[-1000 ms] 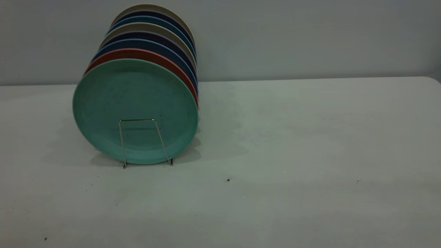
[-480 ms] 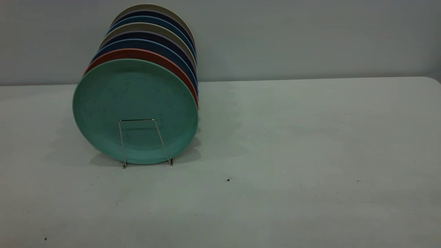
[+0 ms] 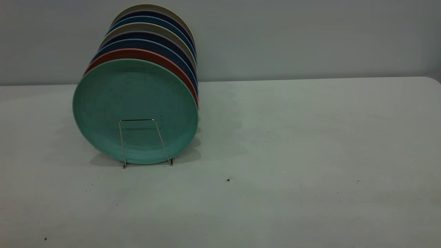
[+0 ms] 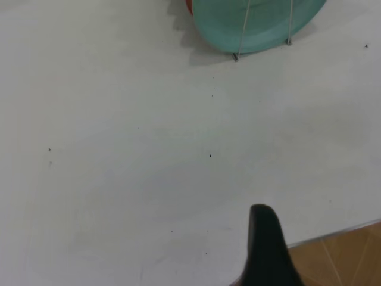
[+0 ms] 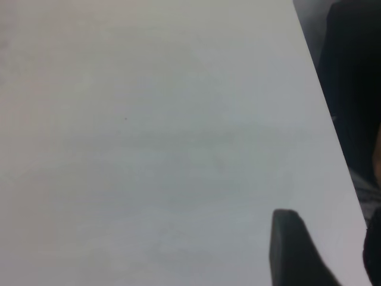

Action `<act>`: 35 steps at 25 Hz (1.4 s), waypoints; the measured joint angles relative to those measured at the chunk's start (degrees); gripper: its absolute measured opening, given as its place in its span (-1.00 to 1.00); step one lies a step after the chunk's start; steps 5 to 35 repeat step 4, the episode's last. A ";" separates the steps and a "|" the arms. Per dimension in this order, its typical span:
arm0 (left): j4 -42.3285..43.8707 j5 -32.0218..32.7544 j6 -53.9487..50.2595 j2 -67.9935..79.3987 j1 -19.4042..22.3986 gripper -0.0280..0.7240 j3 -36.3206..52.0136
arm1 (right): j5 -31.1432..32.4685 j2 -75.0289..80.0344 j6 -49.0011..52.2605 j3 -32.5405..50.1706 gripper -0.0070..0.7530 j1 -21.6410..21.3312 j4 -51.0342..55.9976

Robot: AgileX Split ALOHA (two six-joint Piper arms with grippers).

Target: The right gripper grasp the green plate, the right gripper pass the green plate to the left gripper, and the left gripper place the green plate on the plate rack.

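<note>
The green plate (image 3: 134,100) stands upright at the front of the plate rack (image 3: 122,144), leaning back on the other plates, at the table's left. Its lower rim (image 4: 256,36) and the rack's wire (image 4: 244,30) also show in the left wrist view, far from my left gripper (image 4: 268,250), which appears only as one dark tip near the table's edge. Only two dark tips of my right gripper (image 5: 292,250) show in the right wrist view, over bare table with nothing near it. Neither gripper appears in the exterior view.
Behind the green plate stand a salmon-pink plate (image 3: 155,57), dark blue plates (image 3: 155,44) and beige ones in the same rack. The grey table (image 3: 293,137) stretches to the right. Its edge (image 4: 333,232) borders a brown floor (image 4: 351,256).
</note>
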 joint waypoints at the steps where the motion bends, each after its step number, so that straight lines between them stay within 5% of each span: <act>1: 0.00 0.00 0.00 0.00 0.00 0.42 0.00 | 0.00 0.00 0.00 0.00 -0.21 0.00 0.00; 35: 0.00 0.00 0.00 0.00 0.00 0.42 0.00 | 0.00 0.00 0.00 0.00 -0.26 0.00 0.00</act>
